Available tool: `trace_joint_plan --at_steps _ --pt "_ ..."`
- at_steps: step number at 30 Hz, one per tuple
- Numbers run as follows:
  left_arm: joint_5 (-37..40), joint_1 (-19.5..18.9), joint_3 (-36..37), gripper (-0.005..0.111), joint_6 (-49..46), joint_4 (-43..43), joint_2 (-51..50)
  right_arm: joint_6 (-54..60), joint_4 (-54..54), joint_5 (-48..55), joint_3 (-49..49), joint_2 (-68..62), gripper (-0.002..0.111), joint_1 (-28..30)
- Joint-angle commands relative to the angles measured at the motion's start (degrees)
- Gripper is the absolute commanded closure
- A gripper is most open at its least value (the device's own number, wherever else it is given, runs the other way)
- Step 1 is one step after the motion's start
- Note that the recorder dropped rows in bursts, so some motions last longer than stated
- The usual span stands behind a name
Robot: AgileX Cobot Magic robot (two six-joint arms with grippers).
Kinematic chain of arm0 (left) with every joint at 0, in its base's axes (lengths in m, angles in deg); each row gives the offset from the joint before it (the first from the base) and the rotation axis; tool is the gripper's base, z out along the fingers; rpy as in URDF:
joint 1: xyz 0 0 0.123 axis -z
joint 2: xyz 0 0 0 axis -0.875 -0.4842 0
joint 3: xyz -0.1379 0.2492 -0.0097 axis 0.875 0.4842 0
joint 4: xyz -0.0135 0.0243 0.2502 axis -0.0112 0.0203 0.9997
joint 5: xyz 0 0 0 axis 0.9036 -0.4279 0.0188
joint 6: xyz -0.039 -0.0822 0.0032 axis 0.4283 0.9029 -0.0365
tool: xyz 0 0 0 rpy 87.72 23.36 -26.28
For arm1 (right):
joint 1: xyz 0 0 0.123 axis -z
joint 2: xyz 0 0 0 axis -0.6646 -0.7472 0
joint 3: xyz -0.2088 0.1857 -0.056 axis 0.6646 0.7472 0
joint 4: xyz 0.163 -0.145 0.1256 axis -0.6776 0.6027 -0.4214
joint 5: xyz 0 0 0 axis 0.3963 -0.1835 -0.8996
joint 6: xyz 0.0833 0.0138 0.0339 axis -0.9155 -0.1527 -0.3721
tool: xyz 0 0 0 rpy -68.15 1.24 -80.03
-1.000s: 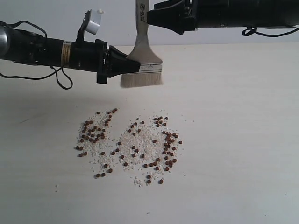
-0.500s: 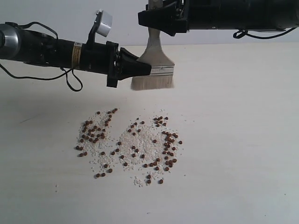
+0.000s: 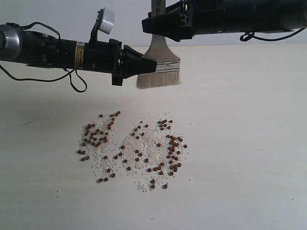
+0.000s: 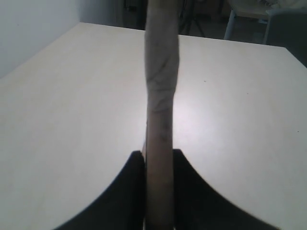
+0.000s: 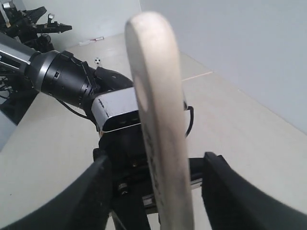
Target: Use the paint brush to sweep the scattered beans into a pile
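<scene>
The paint brush (image 3: pixel 159 67) hangs upright above the table, bristles down and clear of the surface. My left gripper (image 3: pixel 146 67) is shut on it at the metal ferrule. In the left wrist view the brush (image 4: pixel 161 96) stands pinched between the left gripper's (image 4: pixel 158 163) black fingers. My right gripper (image 3: pixel 154 24) is open around the wooden handle (image 5: pixel 156 96), with a gap on each side of the right gripper (image 5: pixel 157 162). The beans (image 3: pixel 134 148) lie scattered among white grains on the table, nearer the camera than the brush. No single pile shows.
The pale table (image 3: pixel 240 143) stretches bare to the right of the beans and in front of them. The left arm's body and cable (image 3: pixel 48 52) reach in from the left edge, and the left arm (image 5: pixel 62 79) also shows behind the handle. The right arm (image 3: pixel 240 17) spans the top.
The left gripper has carried the brush a little to the right. The handle now stands between the right gripper's jaws instead of beside them.
</scene>
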Motion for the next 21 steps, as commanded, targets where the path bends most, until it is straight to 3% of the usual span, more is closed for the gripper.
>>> trace_joint_plan --at_steps 1,4,6,15,18,21 --pt "-0.85 0.10 0.13 0.107 -0.18 -1.46 1.09 -0.05 -0.71 0.63 0.05 0.17 0.069 -0.12" --pt "-0.85 0.10 0.13 0.107 -0.18 -1.46 1.09 -0.05 -1.09 0.63 0.05 0.17 0.088 -0.12" --pt "-0.85 0.10 0.13 0.107 0.13 -1.44 1.09 -0.05 -1.24 0.63 0.05 0.17 0.107 -0.12" --pt "-0.85 0.10 0.13 0.104 0.14 -1.48 1.09 0.06 -4.01 0.63 0.05 0.09 0.108 -0.12" --pt "-0.85 0.10 0.13 0.090 0.14 -1.97 1.09 0.06 -3.62 0.63 0.05 0.09 0.108 -0.12" --pt "-0.85 0.10 0.13 0.063 0.14 -2.19 1.09 0.06 -4.04 0.63 0.05 0.09 0.108 -0.12"
